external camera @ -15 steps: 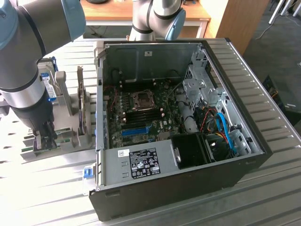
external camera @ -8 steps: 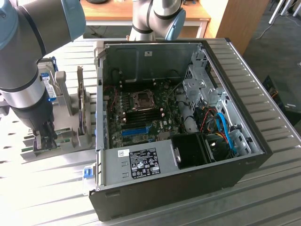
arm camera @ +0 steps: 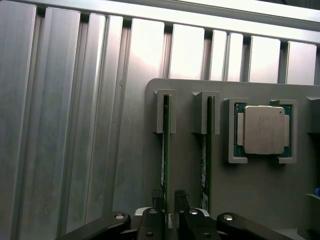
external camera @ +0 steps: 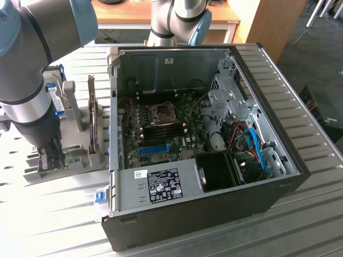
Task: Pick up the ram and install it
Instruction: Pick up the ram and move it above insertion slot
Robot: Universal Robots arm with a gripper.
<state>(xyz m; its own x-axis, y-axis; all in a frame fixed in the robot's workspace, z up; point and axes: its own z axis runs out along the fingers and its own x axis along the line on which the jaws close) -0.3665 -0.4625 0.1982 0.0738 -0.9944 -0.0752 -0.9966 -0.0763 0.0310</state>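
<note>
- Dark jaws sit closest to the wrist view, lowered over the near end of the ram [arm camera: 164, 150], one on each side of the thin green stick. They stand parted, with a slit of light between the stick and one jaw, so nothing is pinched.
- That ram stands on edge in a slot of a grey holder [arm camera: 185, 165], its far end tucked into a small grey bracket.
- Just beside it, in the neighbouring slot and running parallel, stands a twin green stick [arm camera: 210, 150].
- Past the twin, a square processor [arm camera: 264, 129] with a silvery lid lies flat in its own frame on the same holder.
- Under the holder is the ribbed aluminium table [arm camera: 65, 125].
- Seen from across the room, the arm [external camera: 27, 91] reaches down onto the holder at the exterior view's left.
- Next to the holder, an open computer case [external camera: 214, 219] lies on its side on the table.
- Inside the case, the motherboard [external camera: 161, 123] faces up with a blue slot [external camera: 155, 148] across it, well apart from the ram.
</note>
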